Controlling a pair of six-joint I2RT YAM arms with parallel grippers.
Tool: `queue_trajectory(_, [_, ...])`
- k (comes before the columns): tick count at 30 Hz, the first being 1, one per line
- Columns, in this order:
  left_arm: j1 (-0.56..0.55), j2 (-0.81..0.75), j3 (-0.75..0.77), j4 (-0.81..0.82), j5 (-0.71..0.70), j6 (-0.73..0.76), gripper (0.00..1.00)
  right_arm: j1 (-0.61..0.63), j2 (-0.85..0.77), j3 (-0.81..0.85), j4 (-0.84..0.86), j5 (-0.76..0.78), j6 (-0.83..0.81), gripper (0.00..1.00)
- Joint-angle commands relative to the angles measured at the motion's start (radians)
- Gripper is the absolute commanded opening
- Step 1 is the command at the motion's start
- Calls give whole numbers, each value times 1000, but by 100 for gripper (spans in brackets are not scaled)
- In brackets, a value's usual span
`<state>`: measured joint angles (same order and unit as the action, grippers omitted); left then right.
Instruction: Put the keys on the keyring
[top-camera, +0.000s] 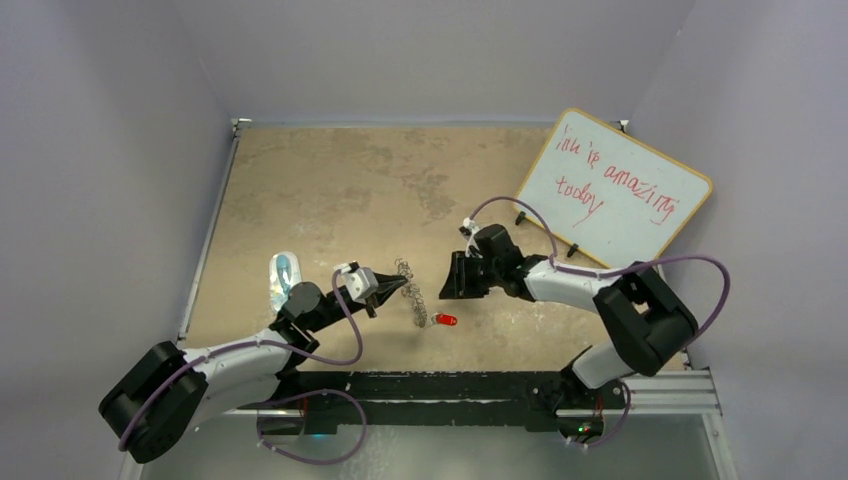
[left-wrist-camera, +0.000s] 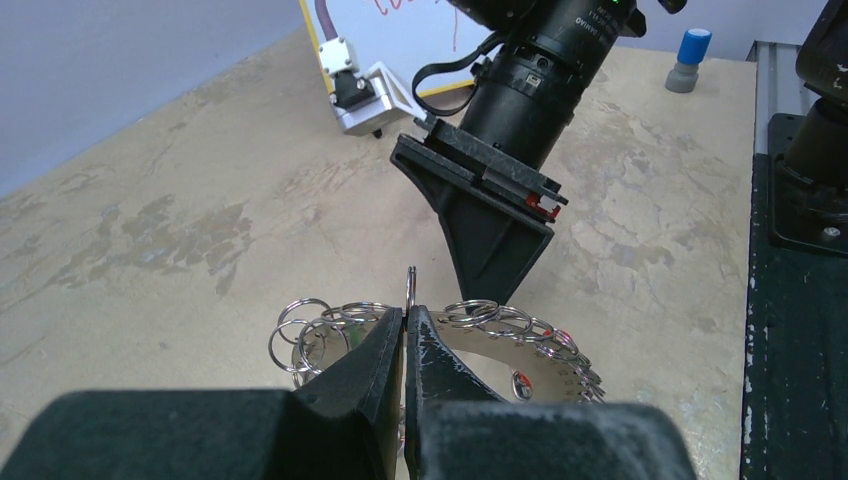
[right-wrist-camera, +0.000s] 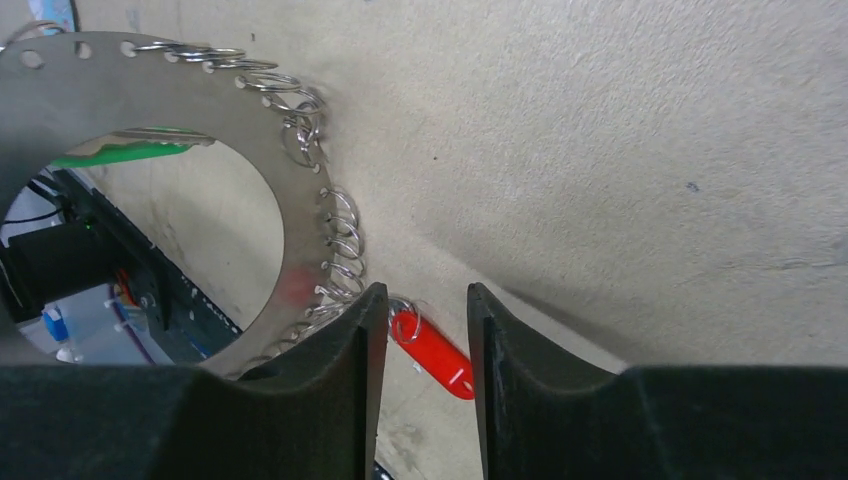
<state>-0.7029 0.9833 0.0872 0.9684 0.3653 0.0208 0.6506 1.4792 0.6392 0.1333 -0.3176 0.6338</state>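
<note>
The keyring is a flat silvery ring fringed with small wire loops, standing on edge above the table. My left gripper is shut on one small loop at its rim. The red key lies on the table by the ring's lower edge, its little ring close against the fringe; I cannot tell if it is hooked on. My right gripper hovers just behind it, open, the key not yet between its fingers, touching nothing. A green strip shows through the ring's centre. The red key is small in the top view.
A whiteboard with red writing leans at the back right. A clear bluish plastic object lies left of the left arm. A blue-capped marker stands near the right rail. The black base rail runs along the near edge.
</note>
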Motion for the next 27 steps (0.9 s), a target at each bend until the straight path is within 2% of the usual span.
queue_trajectory(1, [-1,-15,-3,19,-7,16,0,1,49,56,-62,-94,48,36])
queue_trajectory(7, [-1,-14,-3,16,-9,19,0,2,61,69,-123,-148,46,35])
queue_trajectory(10, [-1,-15,-4,16,-9,18,0,1,76,63,-112,-160,56,33])
queue_trajectory(13, [-1,-13,-6,16,-8,18,0,2,86,50,-97,-181,70,27])
queue_trajectory(20, [-2,-12,-5,18,-6,23,0,1,136,66,-87,-193,67,25])
queue_trajectory(27, [-1,-16,-4,12,-8,28,0,2,180,99,-76,-223,61,16])
